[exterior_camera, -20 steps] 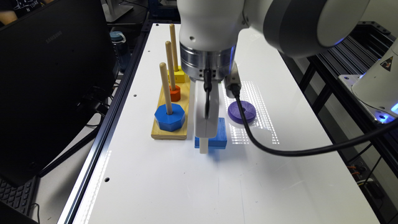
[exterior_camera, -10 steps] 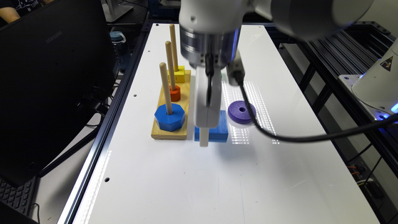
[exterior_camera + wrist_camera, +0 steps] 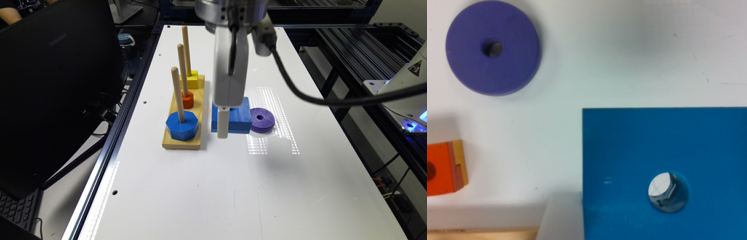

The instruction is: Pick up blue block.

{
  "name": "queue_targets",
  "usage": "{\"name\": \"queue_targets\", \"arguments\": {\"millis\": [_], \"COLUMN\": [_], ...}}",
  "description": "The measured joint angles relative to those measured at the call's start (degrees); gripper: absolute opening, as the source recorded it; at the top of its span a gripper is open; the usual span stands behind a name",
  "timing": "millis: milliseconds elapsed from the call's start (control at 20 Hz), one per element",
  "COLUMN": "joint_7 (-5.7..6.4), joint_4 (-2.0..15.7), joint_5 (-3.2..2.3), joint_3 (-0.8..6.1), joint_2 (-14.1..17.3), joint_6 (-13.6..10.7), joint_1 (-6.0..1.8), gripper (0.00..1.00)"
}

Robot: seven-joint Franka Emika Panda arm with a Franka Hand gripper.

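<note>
Exterior view: blue block (image 3: 237, 116) is seen held up off the white table (image 3: 213, 186) | gripper (image 3: 223, 128) is closed on it | purple disc (image 3: 262, 119) is seen beside it.

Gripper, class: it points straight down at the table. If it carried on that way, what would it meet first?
Most likely the white table: the gripper holds the blue block at the edge nearest the peg board, though its height above the table is unclear.

Matt painted blue block (image 3: 237, 115); glossy table (image 3: 206, 186)
</note>
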Motion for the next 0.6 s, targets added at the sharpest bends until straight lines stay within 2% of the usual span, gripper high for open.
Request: {"name": "queue_targets", "arguments": {"millis": [200, 400, 600], "joint_7": [-0.01, -0.3, -0.36], "joint_4": [0.34, 0.45, 0.84], "joint_5": [0.07, 0.96, 1.09], "joint_3": [0.03, 0.16, 0.16], "joint_2": [-0.5, -3.0, -3.5], "joint_6": [-0.5, -2.9, -3.5], "joint_1": [-0.02, -0.02, -0.03], "gripper": [0.0, 0.0, 0.0]}}
